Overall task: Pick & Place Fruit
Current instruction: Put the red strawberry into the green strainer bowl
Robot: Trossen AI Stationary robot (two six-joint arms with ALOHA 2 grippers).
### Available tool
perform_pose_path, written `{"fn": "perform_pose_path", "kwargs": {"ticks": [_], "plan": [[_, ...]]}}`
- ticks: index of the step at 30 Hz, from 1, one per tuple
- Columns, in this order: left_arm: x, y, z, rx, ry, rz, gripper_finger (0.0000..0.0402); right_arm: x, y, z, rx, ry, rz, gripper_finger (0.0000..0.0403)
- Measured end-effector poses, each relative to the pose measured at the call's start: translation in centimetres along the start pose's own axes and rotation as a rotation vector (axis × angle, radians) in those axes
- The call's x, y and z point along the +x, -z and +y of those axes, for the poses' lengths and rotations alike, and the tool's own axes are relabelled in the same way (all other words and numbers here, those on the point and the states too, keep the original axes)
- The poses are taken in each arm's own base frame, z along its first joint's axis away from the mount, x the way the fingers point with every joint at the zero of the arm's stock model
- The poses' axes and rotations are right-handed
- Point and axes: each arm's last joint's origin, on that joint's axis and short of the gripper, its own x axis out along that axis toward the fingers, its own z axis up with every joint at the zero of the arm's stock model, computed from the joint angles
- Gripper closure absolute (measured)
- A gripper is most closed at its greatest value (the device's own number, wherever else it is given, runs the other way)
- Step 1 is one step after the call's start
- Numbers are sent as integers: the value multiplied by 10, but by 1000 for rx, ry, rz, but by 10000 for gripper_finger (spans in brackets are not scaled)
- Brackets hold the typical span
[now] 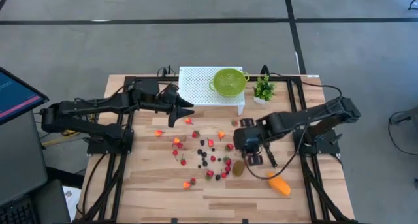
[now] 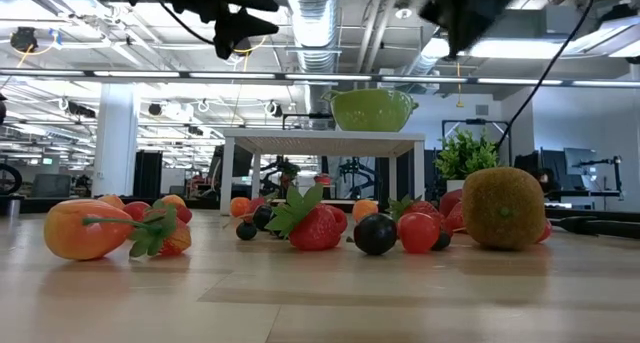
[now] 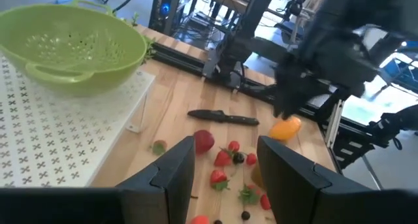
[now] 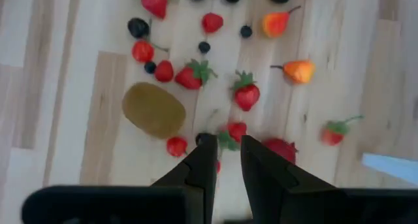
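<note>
- At the near edge of the table [image 1: 163, 185], a mango [image 1: 279, 185] was seen lying alone on the right side, and a few small red and orange pieces were lying on the left. None of them was touched by a gripper.
- A little farther in, the kiwi [image 1: 238, 167] was lying among the many small berries [image 1: 212, 160], which were scattered loose over the middle of the wood. No fruit was held, so most of the work was judged to be left.
- The right gripper [image 4: 225, 160] was held above this cluster, just beside the kiwi and pointed down at the table. Its fingers were nearly together, with only a narrow gap, and nothing was pinched between them. A strawberry [image 4: 236, 130] was seen just ahead of the tips, so it was probably the piece aimed at.
- A slim black knife [image 3: 223, 117] was lying on the wood beside the fruit, apart from both grippers.
- The left gripper [image 3: 225, 178] was held farther back, raised above the table near the white platform [image 1: 196, 87]. Its fingers were spread halfway and were empty. It was probably kept there to wait out of the way.
- At the far side, the green colander [image 1: 228, 81] was standing on the white platform. It looked empty and was judged to be the place for the fruit.
- Beside it a small potted plant [image 1: 264, 91] was standing.
</note>
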Motion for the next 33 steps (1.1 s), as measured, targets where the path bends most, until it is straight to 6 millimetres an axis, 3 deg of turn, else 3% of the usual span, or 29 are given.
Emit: {"fn": "perform_pose_path", "kwargs": {"ticks": [6,13,17,23,29,33], "plan": [[1,3,3,0,-62,-8,243,15,23,-25,90,-45,-133,340],[1,2,3,2,-82,-26,243,25,38,-38,203,-32,-132,338],[1,2,3,3,-83,-26,243,35,39,-38,228,-33,-107,321],[1,1,3,4,-81,-33,243,49,38,-37,275,-34,-51,264],[1,1,3,4,-81,-33,243,56,29,-28,290,-49,-129,217],[1,1,3,4,-81,-33,243,71,38,-22,319,-62,-169,210]]}}
